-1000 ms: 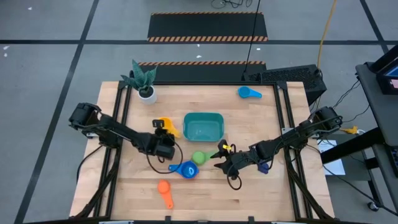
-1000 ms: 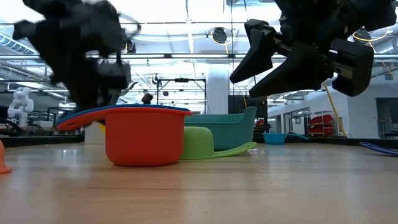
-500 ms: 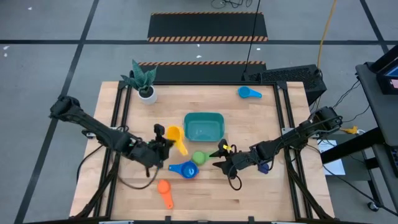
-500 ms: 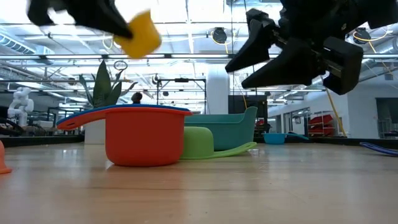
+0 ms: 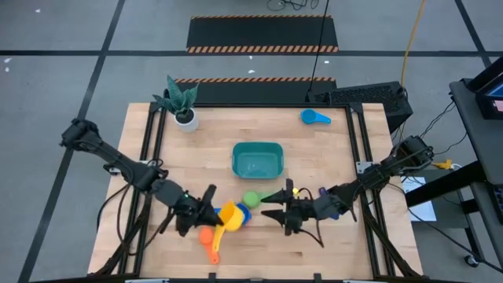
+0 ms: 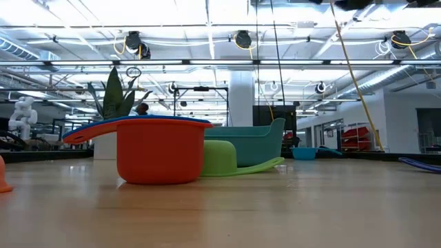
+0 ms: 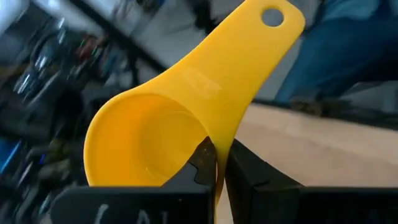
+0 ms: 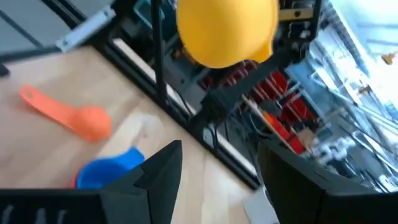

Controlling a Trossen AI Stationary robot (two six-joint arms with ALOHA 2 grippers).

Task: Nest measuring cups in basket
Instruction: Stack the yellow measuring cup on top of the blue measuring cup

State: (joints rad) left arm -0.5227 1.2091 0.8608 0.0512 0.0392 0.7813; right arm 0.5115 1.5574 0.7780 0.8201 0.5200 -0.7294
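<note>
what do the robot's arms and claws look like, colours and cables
Both arms are slim, black and jointed, with black cables looping beside them. The left claw has dark, flat fingers. The right claw has black tapered fingers and a yellow spot just behind it.

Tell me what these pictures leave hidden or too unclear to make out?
- High view: the dark blue cup is mostly covered by the yellow cup in the left gripper.
- Low view: both grippers sit above the frame; the green cup is half hidden behind the red cup.
- Right wrist view: the left gripper is hidden behind the yellow cup.
</note>
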